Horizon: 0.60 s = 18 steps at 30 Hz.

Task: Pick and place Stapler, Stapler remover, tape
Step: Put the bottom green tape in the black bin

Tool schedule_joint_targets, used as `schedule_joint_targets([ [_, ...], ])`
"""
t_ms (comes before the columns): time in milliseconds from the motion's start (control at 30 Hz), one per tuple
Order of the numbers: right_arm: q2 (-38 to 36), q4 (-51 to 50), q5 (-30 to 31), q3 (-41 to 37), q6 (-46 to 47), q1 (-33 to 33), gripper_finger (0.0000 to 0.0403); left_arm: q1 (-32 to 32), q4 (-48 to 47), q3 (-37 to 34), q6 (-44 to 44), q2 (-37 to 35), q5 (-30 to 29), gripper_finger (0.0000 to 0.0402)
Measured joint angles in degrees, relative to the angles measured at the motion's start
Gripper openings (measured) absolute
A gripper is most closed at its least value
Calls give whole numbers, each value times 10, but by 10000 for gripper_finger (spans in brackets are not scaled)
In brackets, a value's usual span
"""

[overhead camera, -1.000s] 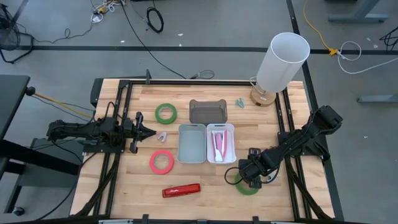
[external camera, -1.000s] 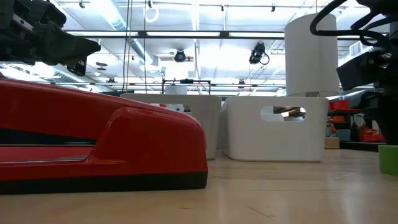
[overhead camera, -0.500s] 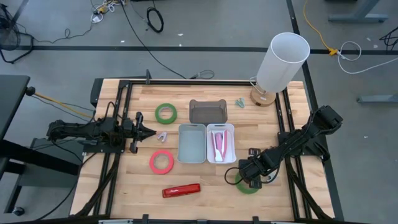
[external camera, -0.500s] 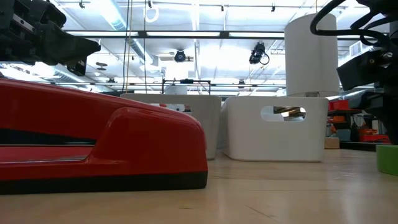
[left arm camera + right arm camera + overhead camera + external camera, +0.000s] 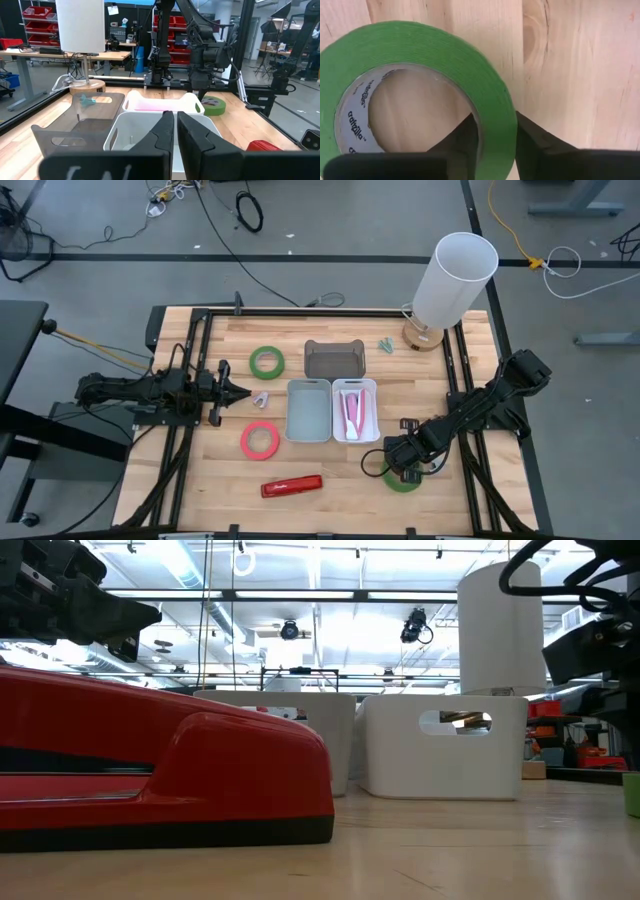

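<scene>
The green tape (image 5: 420,85) is lying flat near the table's (image 5: 330,500) front edge, bare wood all around it. Its wall is pinched by the right gripper (image 5: 492,137), one finger inside the ring. The left gripper (image 5: 175,125) is clenched empty near the bins (image 5: 309,409)

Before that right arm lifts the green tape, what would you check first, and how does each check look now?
1. Right gripper fingers straddle the green tape roll's wall: ok.
2. Grip fully tight: cannot tell.
3. Roll resting flat on the wooden table: ok.
4. White bin already holds a pink item, spare room: cannot tell.
5. Left gripper shut, waiting far from the roll: ok.
</scene>
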Motion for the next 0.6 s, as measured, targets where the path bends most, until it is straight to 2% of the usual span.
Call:
schedule_joint_targets([
  [333,-2,-7,-13,4,0,-2,97,0,0,0,0,0,0,28],
  [600,-4,-89,-18,90,-43,-4,93,0,0,0,0,0,0,28],
])
